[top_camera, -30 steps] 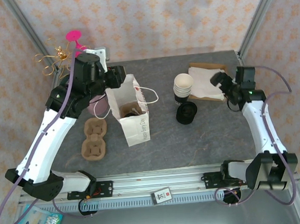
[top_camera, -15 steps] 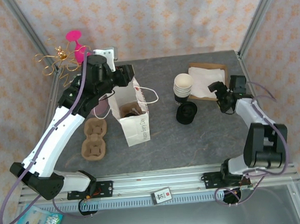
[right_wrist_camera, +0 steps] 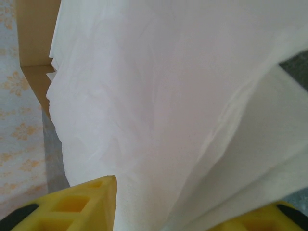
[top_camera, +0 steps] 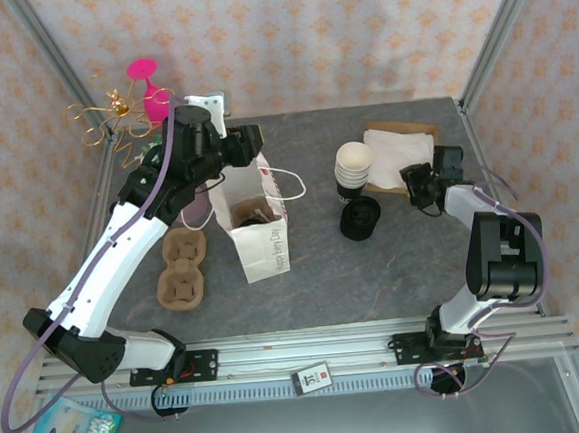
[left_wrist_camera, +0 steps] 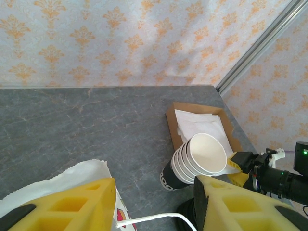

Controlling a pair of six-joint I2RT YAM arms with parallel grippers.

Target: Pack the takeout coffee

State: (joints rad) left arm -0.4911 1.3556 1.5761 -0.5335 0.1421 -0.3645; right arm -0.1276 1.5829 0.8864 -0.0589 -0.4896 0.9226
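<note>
The right claw point(right_wrist_camera: 163, 207) sits right of centre in the overhead view, nosed into the pile of napkins point(right_wrist_camera: 159, 96) in the cardboard tray point(top_camera: 393, 126). From its own camera, white sheets bulge up between the two yellow fingers, which stand partway in. Whether they already pinch the paper I cannot tell.

The left claw point(left_wrist_camera: 154, 192) hangs over the far edge of the white paper bag point(top_camera: 262, 244), left of centre. It is partly open, with nothing between its fingers.

A brownish shape shows in the bag's mouth. It is too small to tell whether that is the coffee, though the bag seems the likeliest place for it.

The step looks like fetching a napkin to go with the order. To do it well, the claw should catch only the top sheet or two and lift straight up, so the rest of the pile and the light tray stay put. It should also swing wide of the stack of cups point(top_camera: 354, 164) just beside the tray and the black lids point(top_camera: 360, 218) in front of them. The left claw should stay clear of the bag's opening.

The table point(top_camera: 374, 270) is grey and stone-patterned, and a pulp cup carrier point(top_camera: 181, 267) lies at its left. Patterned cream wallpaper and metal frame posts point(top_camera: 491, 30) enclose it.
</note>
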